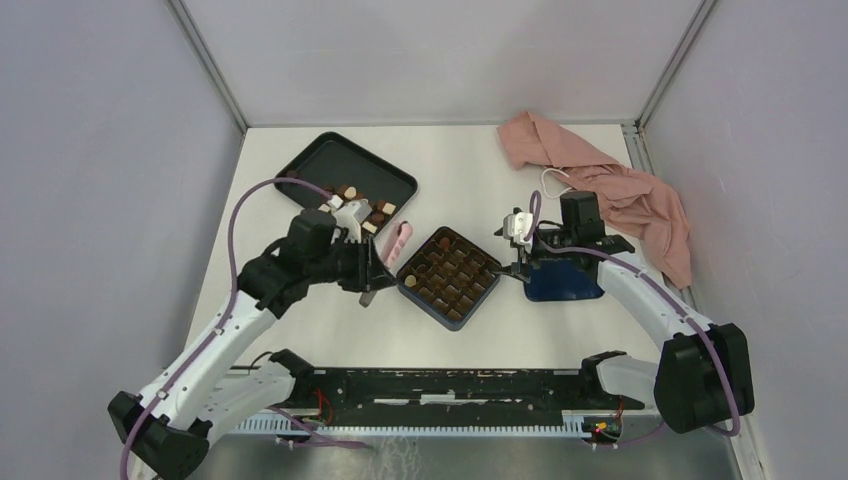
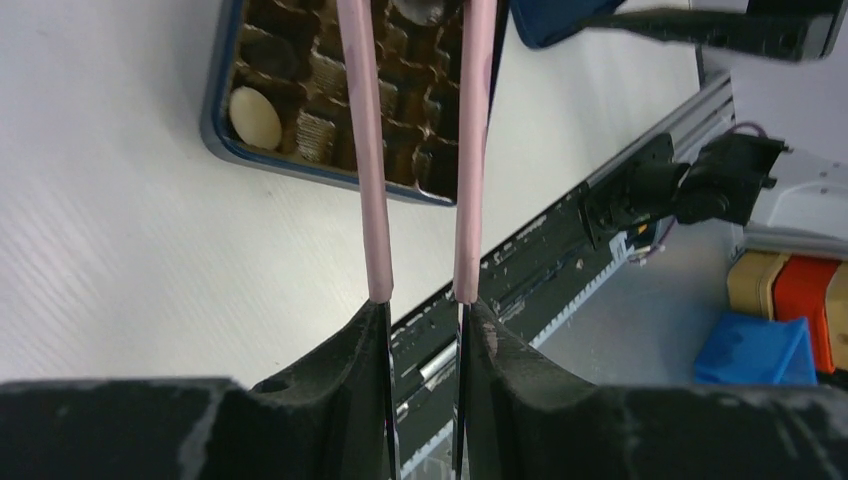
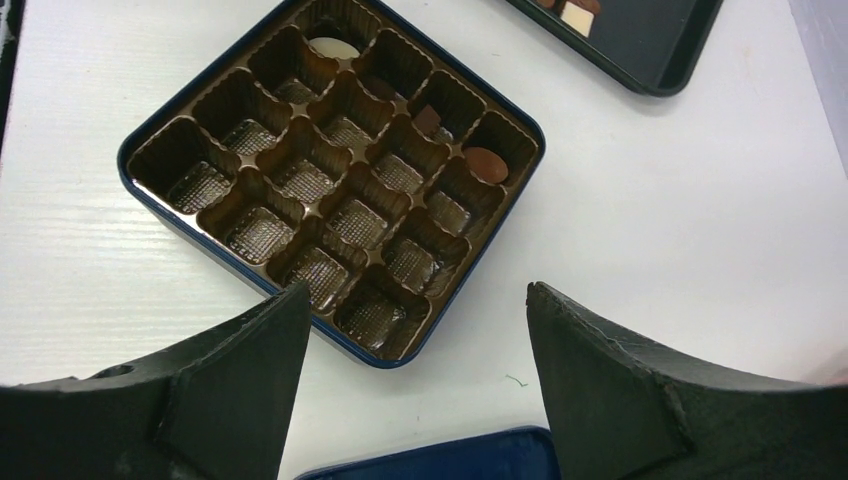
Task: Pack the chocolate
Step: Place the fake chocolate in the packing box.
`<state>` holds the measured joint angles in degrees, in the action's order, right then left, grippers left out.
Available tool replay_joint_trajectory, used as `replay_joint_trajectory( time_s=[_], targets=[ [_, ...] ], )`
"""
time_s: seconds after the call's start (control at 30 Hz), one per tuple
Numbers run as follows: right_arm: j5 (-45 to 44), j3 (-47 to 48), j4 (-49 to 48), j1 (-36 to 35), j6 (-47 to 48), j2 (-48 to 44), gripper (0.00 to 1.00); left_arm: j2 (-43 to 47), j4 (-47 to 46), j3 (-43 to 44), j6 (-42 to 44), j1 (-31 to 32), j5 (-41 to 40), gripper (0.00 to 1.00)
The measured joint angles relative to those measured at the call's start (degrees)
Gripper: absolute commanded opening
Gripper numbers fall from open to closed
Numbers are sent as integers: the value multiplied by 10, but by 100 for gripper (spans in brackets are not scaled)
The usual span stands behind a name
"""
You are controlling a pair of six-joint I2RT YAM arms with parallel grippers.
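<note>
Loose chocolate [image 1: 362,206] pieces, dark, light brown and cream, lie at the near end of the black tray [image 1: 330,165]. The dark blue box [image 1: 450,277] with its brown grid insert [image 3: 350,185] holds a cream oval [image 3: 333,47], a small dark square [image 3: 428,118] and a brown oval [image 3: 485,165]. My left gripper [image 1: 372,272] is shut on pink tongs [image 1: 398,243], whose two arms [image 2: 362,150] point to the back, beside the box's left side; their tips are out of the left wrist view. My right gripper [image 3: 418,300] hangs open and empty over the bare table just right of the box.
The box's blue lid [image 1: 563,282] lies flat under my right arm, its edge [image 3: 430,455] just below the fingers. A crumpled pink cloth [image 1: 610,185] fills the back right corner. Grey walls close in the table on both sides.
</note>
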<state>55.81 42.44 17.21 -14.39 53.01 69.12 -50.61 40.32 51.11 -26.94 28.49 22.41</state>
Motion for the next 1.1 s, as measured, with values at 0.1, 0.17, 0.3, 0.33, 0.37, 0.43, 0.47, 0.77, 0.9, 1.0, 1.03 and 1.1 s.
replay_joint_trajectory(
  time_s=[0.1, 0.17, 0.3, 0.33, 0.37, 0.43, 0.47, 0.77, 0.9, 1.0, 1.03, 1.1],
  targets=[
    [-10, 3, -4, 6, -16, 0, 84, -8, 6, 0, -25, 72, -34, 2],
    [-15, 6, -6, 9, -25, 0, 84, -20, 12, 1, -41, 116, -62, 2],
    [-22, 8, -12, 14, -40, -1, 85, -78, 54, 23, -68, 213, -135, 2],
    [-24, 8, -13, 14, -43, -1, 85, -94, 64, 30, -73, 230, -151, 2],
    [-24, 8, -13, 15, -47, -1, 85, -111, 76, 38, -78, 247, -169, 2],
    [-26, 9, -13, 16, -51, -1, 85, -141, 92, 50, -84, 269, -195, 2],
    [-26, 9, -13, 17, -53, -1, 85, -156, 101, 57, -86, 277, -207, 2],
    [-28, 9, -13, 17, -62, 0, 85, -259, 140, 96, -90, 302, -256, 4],
    [-28, 9, -13, 17, -63, 0, 85, -276, 142, 111, -90, 302, -267, 7],
    [-27, 10, -13, 17, -64, 0, 85, -285, 143, 112, -90, 302, -269, 8],
    [-27, 10, -13, 17, -64, 0, 85, -289, 143, 112, -90, 302, -269, 9],
    [-27, 10, -13, 17, -65, 0, 85, -295, 144, 112, -90, 302, -271, 10]
  ],
)
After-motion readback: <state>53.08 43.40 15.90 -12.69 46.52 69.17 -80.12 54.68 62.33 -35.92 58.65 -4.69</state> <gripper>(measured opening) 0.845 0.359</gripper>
